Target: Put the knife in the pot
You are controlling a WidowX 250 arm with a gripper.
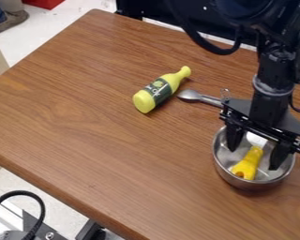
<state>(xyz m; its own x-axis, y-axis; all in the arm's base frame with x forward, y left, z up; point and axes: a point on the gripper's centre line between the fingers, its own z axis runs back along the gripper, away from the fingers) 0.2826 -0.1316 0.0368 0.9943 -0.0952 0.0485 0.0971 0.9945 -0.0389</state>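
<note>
Spans most of the frame as a streaky, wood-grained table. Hangs at right as a black gripper, with fingers spread apart inside a round, smooth metal pot, lower right. Tapers at upper centre as a yellow bottle. Lies in the pot between the fingers, ungrasped, as a yellow-handled knife. Shines beside the bottle as a metal spoon.

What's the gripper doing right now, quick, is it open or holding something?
Gripper: open, holding nothing; its fingers are spread over the pot, with the yellow-handled knife lying inside it.
</note>
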